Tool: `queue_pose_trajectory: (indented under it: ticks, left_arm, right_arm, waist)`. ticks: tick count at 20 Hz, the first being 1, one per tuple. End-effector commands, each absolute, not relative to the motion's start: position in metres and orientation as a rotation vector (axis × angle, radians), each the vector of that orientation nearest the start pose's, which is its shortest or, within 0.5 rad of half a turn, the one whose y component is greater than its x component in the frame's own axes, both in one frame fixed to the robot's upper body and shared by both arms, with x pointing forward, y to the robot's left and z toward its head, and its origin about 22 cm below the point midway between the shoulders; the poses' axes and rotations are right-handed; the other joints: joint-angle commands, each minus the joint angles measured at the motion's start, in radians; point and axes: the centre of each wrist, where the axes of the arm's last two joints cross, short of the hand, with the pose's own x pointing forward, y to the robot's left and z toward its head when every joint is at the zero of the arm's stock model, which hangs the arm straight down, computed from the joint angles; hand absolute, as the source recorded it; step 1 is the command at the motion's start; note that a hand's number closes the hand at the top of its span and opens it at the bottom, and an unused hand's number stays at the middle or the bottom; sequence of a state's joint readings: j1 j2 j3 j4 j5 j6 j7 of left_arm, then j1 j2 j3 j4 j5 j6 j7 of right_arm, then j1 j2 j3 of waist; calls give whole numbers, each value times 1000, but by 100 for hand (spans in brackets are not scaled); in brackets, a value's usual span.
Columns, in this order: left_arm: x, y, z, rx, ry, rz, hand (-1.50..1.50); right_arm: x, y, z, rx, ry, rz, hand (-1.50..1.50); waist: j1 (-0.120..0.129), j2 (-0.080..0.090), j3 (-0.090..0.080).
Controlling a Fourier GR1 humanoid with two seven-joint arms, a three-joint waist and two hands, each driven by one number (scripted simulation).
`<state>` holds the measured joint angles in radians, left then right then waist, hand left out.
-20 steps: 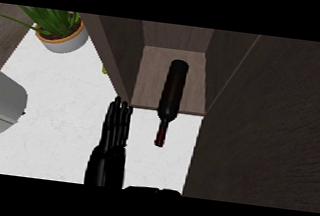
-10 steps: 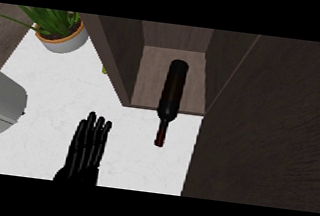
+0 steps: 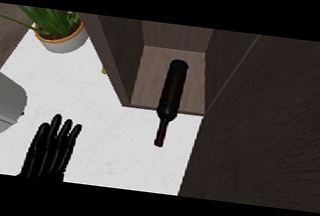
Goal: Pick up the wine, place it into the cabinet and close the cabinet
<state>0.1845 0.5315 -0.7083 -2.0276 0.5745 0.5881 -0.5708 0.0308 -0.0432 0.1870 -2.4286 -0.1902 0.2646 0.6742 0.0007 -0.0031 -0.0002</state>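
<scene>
The wine bottle (image 3: 170, 98) lies in the cabinet (image 3: 124, 60), neck jutting over the desk (image 3: 115, 135); my left hand (image 3: 50, 149), released and flat, draws away to the left as the door (image 3: 272, 129) starts to swing shut.

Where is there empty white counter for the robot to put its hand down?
Bare white counter lies between the left hand and the wine bottle. More lies between the potted plant and the cabinet. The cabinet's opening is crowded: the bottle fills it, neck poking out.
</scene>
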Motion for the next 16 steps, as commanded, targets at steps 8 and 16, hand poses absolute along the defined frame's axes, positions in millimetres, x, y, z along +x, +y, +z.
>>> queue_pose_trajectory:
  ticks: [8,16]
  left_arm:
    - [140,237,70,-199,-1969,194,-150]
    - [136,287,85,-170,-1961,183,-150]
  right_arm:
    - [106,-180,193,657,-1616,563,150]
    - [96,-138,193,742,-1635,677,150]
  waist:
    - [-1,-2,0]
    - [4,-4,-1]
